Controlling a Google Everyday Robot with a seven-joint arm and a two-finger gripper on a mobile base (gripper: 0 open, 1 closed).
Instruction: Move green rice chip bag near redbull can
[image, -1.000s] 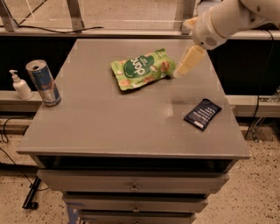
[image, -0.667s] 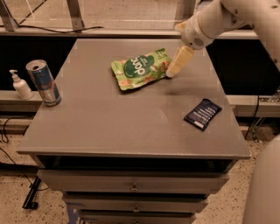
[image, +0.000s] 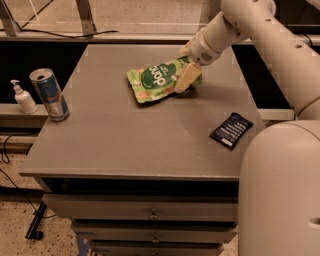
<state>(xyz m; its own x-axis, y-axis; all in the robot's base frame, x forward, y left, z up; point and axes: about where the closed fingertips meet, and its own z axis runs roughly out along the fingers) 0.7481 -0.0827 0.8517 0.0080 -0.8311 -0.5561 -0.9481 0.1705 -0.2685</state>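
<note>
The green rice chip bag (image: 157, 80) lies flat on the far middle of the grey table (image: 130, 145). It is light green with a dark green circle and white lettering. My gripper (image: 186, 80) is down at the bag's right end, touching or just over it, and the arm reaches in from the upper right. The redbull can (image: 49, 94) stands upright at the table's left edge, far from the bag.
A small dark navy packet (image: 231, 130) lies near the table's right edge. A white pump bottle (image: 22, 97) stands on a ledge left of the can. Drawers (image: 150, 215) sit below the tabletop. The robot's white body (image: 280, 195) fills the lower right.
My gripper has moved left and down from beside the bag's right end onto that end. The bag, can and packet have not shifted on the table.
</note>
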